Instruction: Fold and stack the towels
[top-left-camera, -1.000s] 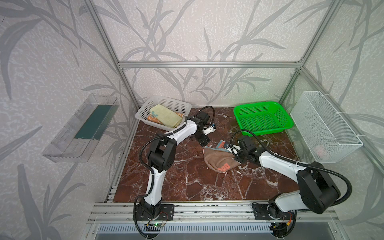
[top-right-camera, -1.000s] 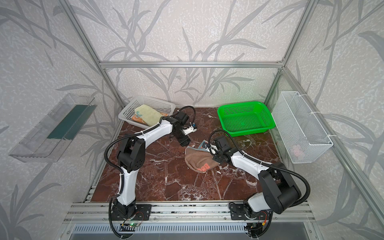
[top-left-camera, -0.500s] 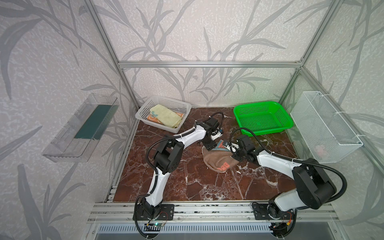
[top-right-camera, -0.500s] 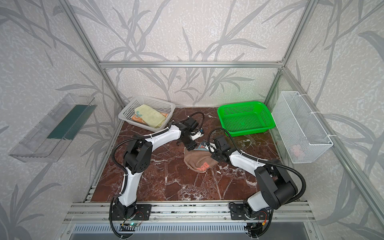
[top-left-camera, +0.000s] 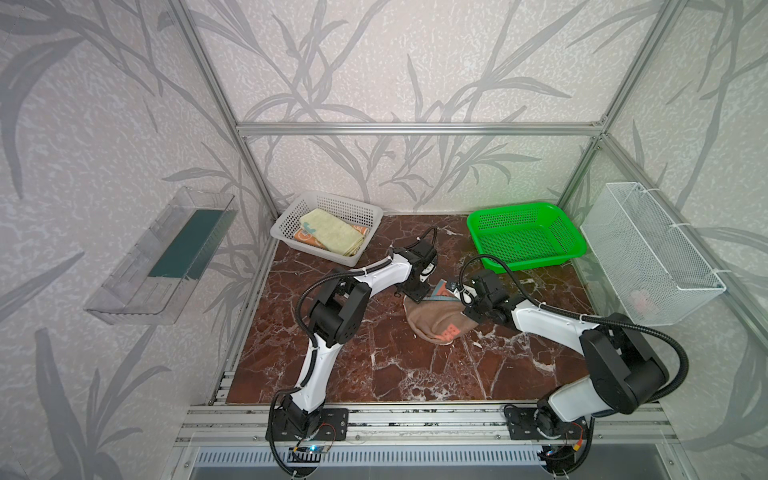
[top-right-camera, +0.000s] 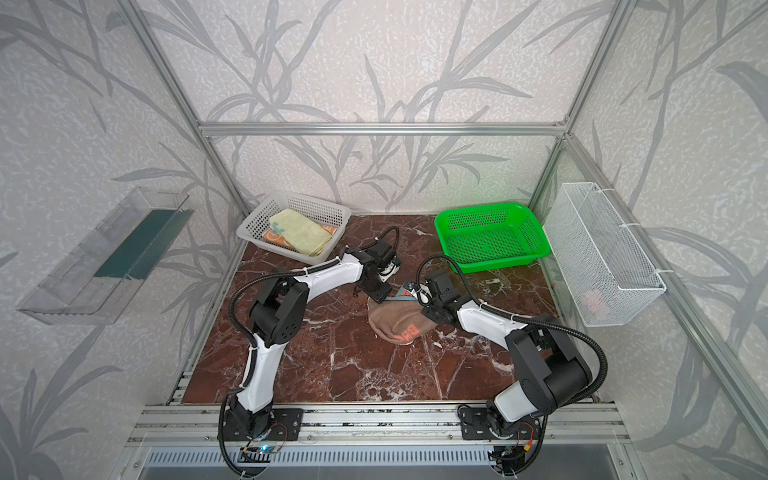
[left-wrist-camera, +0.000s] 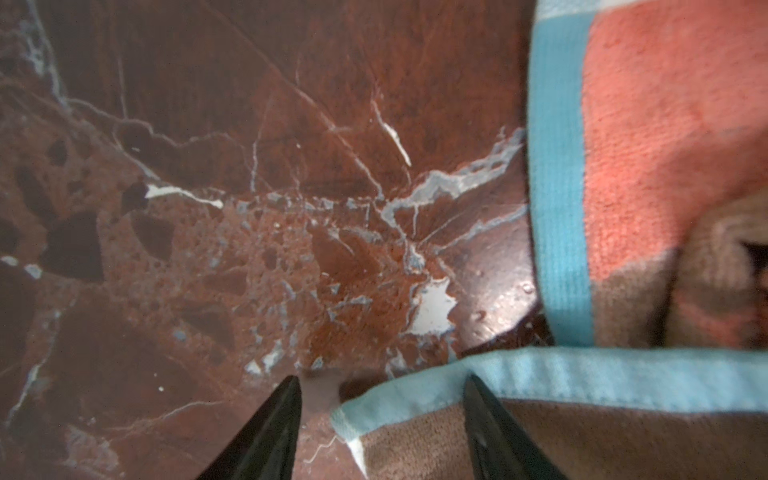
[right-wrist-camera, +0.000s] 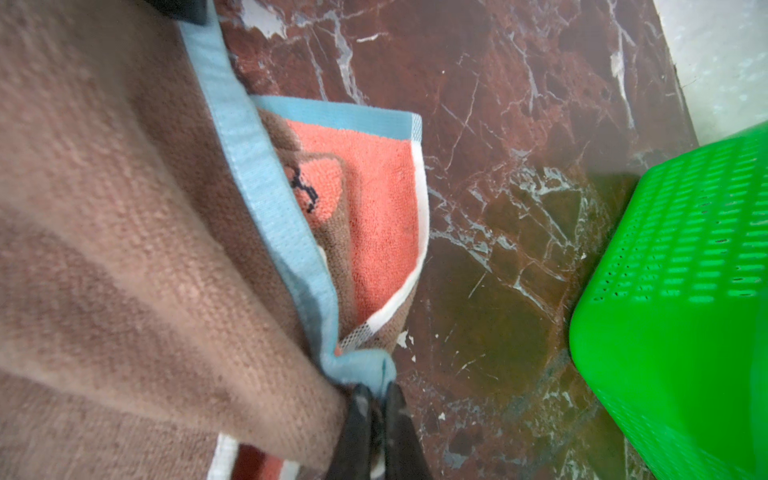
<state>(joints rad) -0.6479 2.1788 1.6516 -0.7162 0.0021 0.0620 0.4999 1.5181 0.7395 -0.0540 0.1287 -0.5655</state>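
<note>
Veined red marble (top-left-camera: 374, 365), crumpled brown terry towel (top-left-camera: 432, 322), right claw (right-wrist-camera: 376, 395) pinching its hem, left claw (left-wrist-camera: 381, 380) parted

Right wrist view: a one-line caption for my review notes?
Right gripper pinches the blue-trimmed edge of the brown-and-salmon towel, with the marble table and green basket beyond.

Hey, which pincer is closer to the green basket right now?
Right. The right pincer grips the pink towel by its hem, toward the green basket; the left pincer straddles a towel corner farther away.

Probably robot lab, aluminium frame (top-left-camera: 415, 129), wallpapered panels (top-left-camera: 415, 62)
</note>
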